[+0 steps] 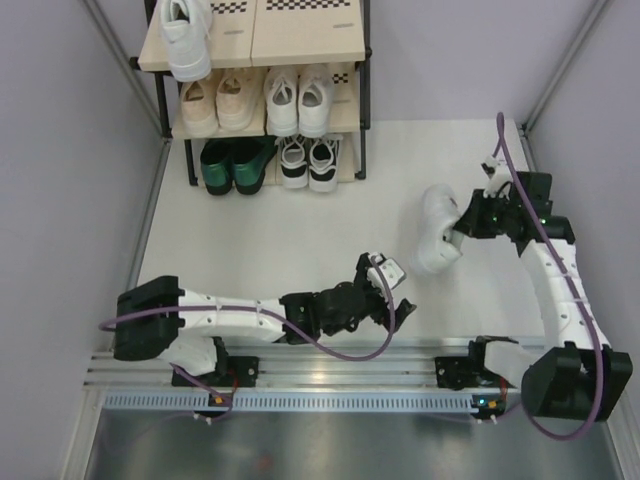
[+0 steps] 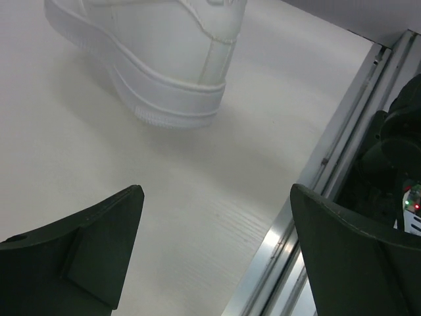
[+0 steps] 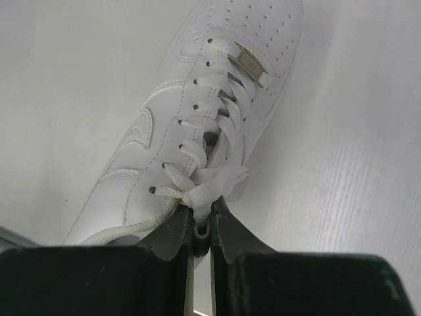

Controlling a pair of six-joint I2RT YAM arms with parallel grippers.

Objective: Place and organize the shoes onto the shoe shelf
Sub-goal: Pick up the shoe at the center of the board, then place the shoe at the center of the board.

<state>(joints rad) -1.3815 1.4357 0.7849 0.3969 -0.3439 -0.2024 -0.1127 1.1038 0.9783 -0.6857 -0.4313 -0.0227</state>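
White woodgrain tabletop [image 1: 280, 230], pale lilac walls [image 1: 60, 150] all round. My R tool [image 3: 202, 214] pinches large white laced sneaker [image 3: 171, 131] by its laces; L tool [image 2: 216, 191] wide open.

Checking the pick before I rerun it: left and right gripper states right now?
Left gripper: jaws open, holding nothing.
Right gripper: jaws shut on the white sneaker, pinching its tongue and laces.

White matte tabletop [image 1: 300, 250] with faint wood grain. Silver aluminium extrusion rail [image 1: 330, 372] along the near edge, brushed grey metal sheet [image 1: 350, 445] just in front of it. Pale lilac walls [image 1: 60, 150] left and right, slim grey metal corner posts [image 1: 115, 45] against them.
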